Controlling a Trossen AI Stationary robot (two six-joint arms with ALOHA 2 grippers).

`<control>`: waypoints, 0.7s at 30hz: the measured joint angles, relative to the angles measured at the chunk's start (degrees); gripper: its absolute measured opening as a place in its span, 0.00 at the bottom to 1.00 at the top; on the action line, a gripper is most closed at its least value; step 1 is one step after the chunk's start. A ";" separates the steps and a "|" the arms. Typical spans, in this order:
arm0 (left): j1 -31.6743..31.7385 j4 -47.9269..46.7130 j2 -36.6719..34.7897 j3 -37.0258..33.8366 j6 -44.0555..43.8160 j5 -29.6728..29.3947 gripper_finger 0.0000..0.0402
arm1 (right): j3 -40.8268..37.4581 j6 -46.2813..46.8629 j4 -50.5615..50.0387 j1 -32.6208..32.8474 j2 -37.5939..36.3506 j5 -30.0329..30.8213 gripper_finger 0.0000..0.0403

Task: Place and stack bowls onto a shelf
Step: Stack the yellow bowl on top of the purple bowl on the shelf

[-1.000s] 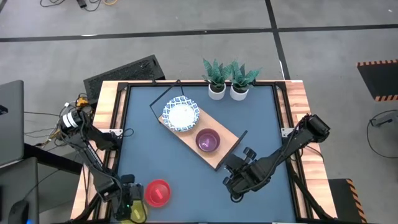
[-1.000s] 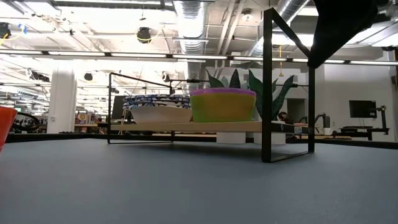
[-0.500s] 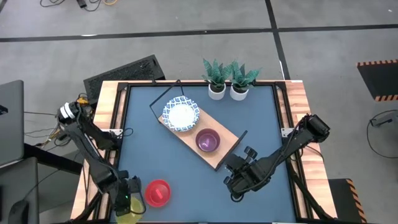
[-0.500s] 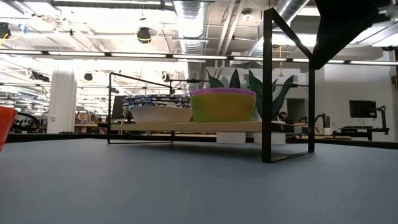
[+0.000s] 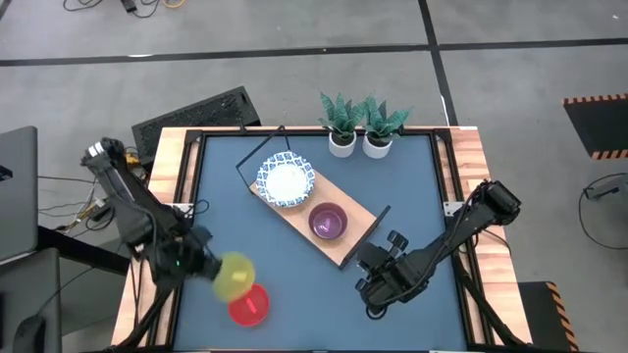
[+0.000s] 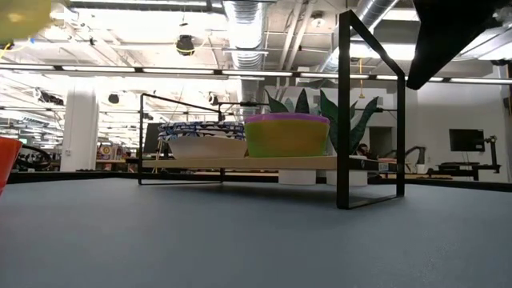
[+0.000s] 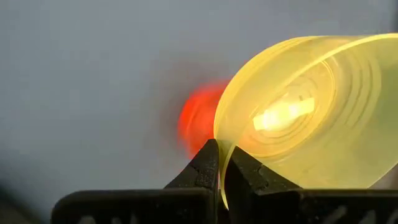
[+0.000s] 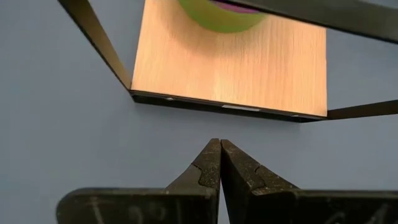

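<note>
where any labels sit, none legible.

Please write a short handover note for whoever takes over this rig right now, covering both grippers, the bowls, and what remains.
Left gripper: shut on the rim of the translucent yellow plastic bowl, lifted above the table's near-left area.
Right gripper: shut, empty, waiting over the dark blue tabletop beside the shelf's near end.
Long light-wood shelf with black wire frames: lies diagonally mid-table. On it are the white bowl with a blue patterned rim and the purple plastic bowl nested in a green one.
Done: those bowls are shelved.
Left: shelve the yellow bowl, then the red plastic bowl at the near-left.
</note>
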 joint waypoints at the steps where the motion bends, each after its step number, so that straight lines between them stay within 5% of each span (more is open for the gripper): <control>1: 0.92 -0.97 -1.31 0.00 -2.43 -3.12 0.00 | 0.00 0.00 -0.04 0.00 0.00 0.05 0.08; 5: 5.63 -2.57 -4.53 0.00 -9.62 -13.41 0.00 | 0.00 0.00 -0.10 -0.02 0.00 0.71 0.08; 9: 12.53 0.36 -5.34 0.00 -4.00 -15.46 0.00 | 0.00 0.00 -0.03 -0.02 -0.02 0.83 0.08; 21: 38.47 18.98 -4.02 0.02 35.70 4.95 0.00 | 0.00 0.02 0.64 -0.15 -0.02 0.98 0.08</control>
